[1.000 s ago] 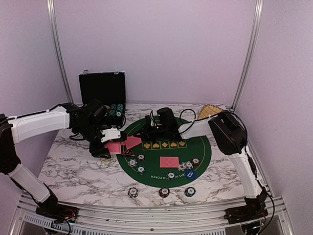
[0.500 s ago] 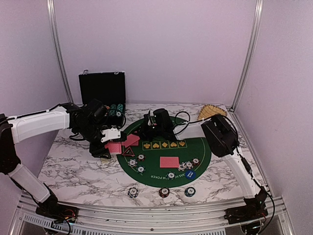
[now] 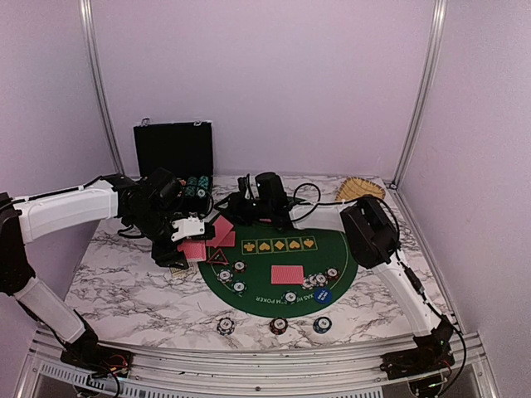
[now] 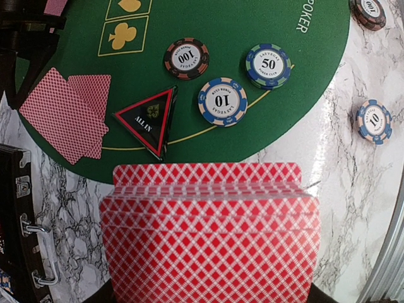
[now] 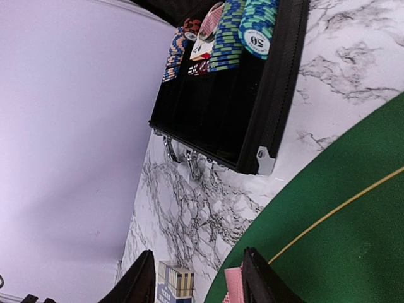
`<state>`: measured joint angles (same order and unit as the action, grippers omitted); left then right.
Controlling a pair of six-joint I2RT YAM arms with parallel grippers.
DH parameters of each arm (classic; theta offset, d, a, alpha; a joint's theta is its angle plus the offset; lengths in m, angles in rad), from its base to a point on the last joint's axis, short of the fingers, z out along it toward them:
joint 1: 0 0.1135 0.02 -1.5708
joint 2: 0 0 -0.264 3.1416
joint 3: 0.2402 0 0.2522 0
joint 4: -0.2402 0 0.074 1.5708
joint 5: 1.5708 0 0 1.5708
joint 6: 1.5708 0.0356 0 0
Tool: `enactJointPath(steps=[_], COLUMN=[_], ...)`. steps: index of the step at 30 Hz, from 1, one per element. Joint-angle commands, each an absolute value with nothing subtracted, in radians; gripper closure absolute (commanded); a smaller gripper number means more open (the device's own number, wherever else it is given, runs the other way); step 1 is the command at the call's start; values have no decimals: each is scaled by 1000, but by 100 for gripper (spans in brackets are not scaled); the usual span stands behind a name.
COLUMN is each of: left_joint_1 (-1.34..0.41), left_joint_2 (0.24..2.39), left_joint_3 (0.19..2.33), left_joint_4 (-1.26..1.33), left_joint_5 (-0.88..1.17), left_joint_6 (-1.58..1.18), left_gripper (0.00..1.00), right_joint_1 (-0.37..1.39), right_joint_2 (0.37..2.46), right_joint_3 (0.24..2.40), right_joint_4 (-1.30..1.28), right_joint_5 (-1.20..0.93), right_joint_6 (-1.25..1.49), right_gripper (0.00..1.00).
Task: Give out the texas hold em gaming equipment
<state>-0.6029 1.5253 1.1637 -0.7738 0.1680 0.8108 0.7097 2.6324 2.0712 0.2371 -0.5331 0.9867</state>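
Progress judged at roughly midway, taking the green felt mat (image 3: pixel 282 249) as landmark. Beyond its far-left rim, black chip case (image 3: pixel 172 153) lying open, stacked chips (image 5: pixel 243 28) inside not yet handed out. Over its left rim, left gripper (image 3: pixel 184 230) clamped tight on the deck of red-backed cards (image 4: pixel 211 233), thick enough to suggest more dealing ahead. At its far-left edge, right gripper (image 5: pixel 199 284) hanging low with fingers parted and nothing between them. Already laid out: dealt pair of cards (image 4: pixel 69 110) just inside the left rim; second set of cards (image 3: pixel 288 274) near the middle; triangle marker (image 4: pixel 148 120) just beside the pair; blue button (image 3: pixel 323 295) by the near-right rim; three chips (image 4: pixel 222 101) grouped beside the triangle; another cluster of chips (image 3: pixel 319 280) right of the middle; row of three chips (image 3: pixel 278 325) on marble just off the near rim. Orange button not found in any view. Left to do, at a guess: further hands, community cards, perhaps more chips out of the case.
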Motion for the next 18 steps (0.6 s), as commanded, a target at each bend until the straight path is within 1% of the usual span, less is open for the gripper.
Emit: enactJointPath(steps=[1, 6, 12, 16, 18], left_joint_1=[-600, -600, -600, -600, -600], left_joint_2=[1503, 1501, 1505, 1500, 1501], left_joint_3=[1170, 1168, 1165, 1164, 1167], left_joint_4=[-804, -807, -809, -808, -808], left_joint_5=[191, 191, 194, 191, 191], left_joint_6=[802, 803, 802, 806, 806], left_gripper=[78, 78, 78, 78, 78], right_joint_1=[717, 721, 723, 721, 719], right_joint_2=[2658, 2646, 2628, 2545, 2483], right_joint_3=[2121, 2119, 2114, 2047, 1986], right_joint_4=[187, 166, 150, 138, 139], right_joint_5=[-534, -515, -499, -475, -463], right_joint_6=[920, 892, 867, 825, 804], right_gripper=[52, 44, 38, 28, 20])
